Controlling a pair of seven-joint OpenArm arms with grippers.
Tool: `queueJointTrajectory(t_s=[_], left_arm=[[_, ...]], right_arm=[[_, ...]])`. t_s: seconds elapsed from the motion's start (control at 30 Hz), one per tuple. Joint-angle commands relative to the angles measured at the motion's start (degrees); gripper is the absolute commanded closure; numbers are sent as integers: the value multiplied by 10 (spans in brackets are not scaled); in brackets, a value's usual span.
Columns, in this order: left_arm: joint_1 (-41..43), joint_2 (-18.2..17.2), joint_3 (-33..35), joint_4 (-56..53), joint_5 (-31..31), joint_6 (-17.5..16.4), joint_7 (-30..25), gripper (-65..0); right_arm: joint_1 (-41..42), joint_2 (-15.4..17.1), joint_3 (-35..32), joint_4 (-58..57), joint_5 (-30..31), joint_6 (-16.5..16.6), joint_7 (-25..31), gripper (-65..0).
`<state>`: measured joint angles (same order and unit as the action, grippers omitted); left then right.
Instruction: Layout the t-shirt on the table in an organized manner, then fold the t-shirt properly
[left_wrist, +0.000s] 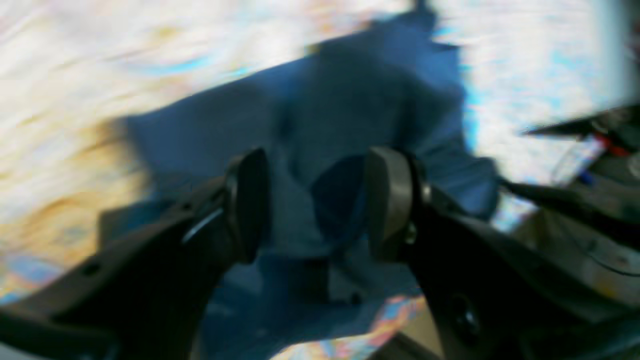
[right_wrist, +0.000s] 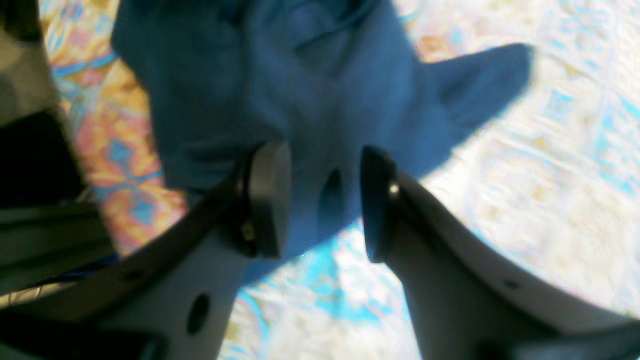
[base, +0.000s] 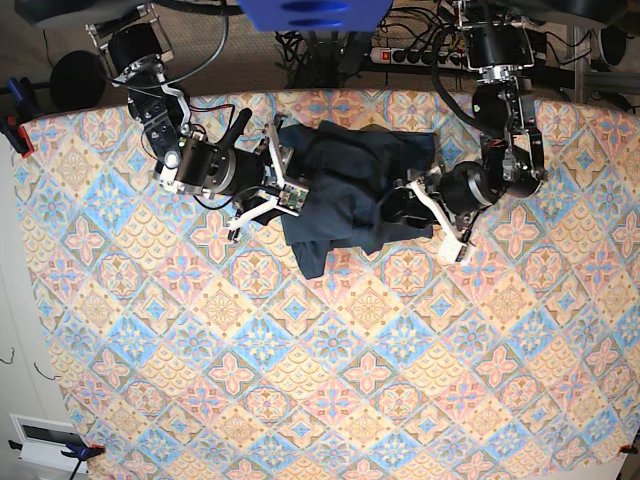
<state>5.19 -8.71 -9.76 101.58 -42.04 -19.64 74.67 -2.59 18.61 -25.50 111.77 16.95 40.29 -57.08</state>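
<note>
The t-shirt (base: 350, 185), dark navy-teal, lies crumpled near the far edge of the table (base: 300, 380), one sleeve trailing toward me. On the base view's right, my left gripper (base: 422, 208) sits at the shirt's right edge. The left wrist view shows the left gripper (left_wrist: 317, 205) with jaws apart, blurred t-shirt (left_wrist: 350, 100) beyond the gap, and the table (left_wrist: 75, 75) around it. My right gripper (base: 280, 175) is at the shirt's left edge. In its wrist view the right gripper (right_wrist: 322, 200) stands apart too, with the t-shirt (right_wrist: 250, 75) edge lying in the gap over the table (right_wrist: 550, 175).
A power strip and cables (base: 400, 50) lie beyond the table's far edge. Dark arm parts (left_wrist: 575, 200) show at the right of the left wrist view. A clamp (base: 15, 125) grips the table's left edge.
</note>
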Motion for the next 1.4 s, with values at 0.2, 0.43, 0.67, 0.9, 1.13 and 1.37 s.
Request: queueJointTrajectory(t_s=[0.2, 0.43, 0.67, 0.9, 1.13, 1.37], left_arm=[[25, -21, -4, 69, -10, -4, -6, -309], [33, -26, -4, 106, -11, -40, 4, -309], [36, -26, -5, 117, -2, -70, 19, -309], [-16, -21, -3, 10, 105, -70, -38, -308], [-117, -21, 31, -134, 146, -70, -87, -6], [-144, 4, 6, -185, 145, -70, -90, -11]], right_arm=[[11, 6, 44, 6, 1, -3, 7, -220], [11, 5, 43, 5, 1, -3, 7, -220], [11, 5, 43, 5, 1, -3, 7, -220], [8, 4, 42, 5, 1, -3, 7, -220], [3, 4, 18, 5, 1, -3, 6, -192], [3, 4, -36, 0, -1, -3, 6, -87]])
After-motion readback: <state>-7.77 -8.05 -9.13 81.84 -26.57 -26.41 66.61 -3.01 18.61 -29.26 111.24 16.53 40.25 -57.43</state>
